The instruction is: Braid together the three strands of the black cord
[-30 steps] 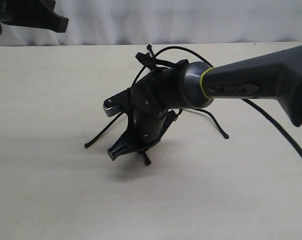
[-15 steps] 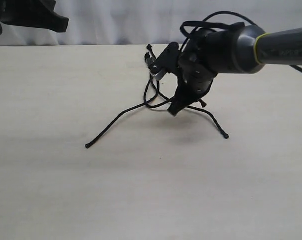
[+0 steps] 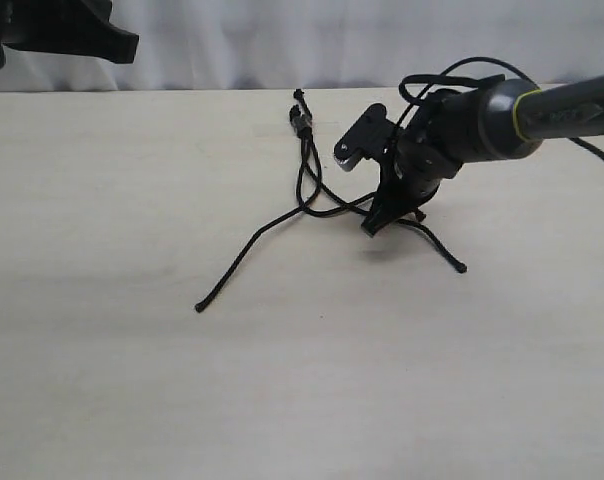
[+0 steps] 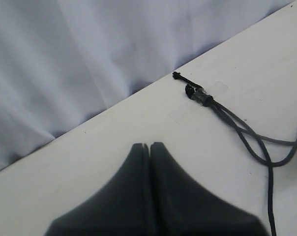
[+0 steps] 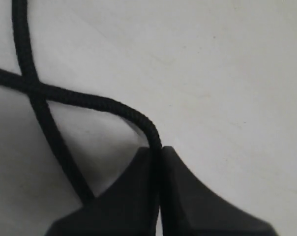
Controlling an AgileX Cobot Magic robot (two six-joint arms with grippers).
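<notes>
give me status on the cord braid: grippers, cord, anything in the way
Right gripper shut on one strand. Left gripper shut, empty, off to the side. Black cord unbraided, strands loosely crossed. Nothing seen in the way.

Pale matte table (image 3: 122,390) — black cord (image 3: 302,125) lying on it, bound end under clear tape (image 4: 180,112) at far centre; strands (image 3: 228,270) splayed nearward, tips left and right.
</notes>
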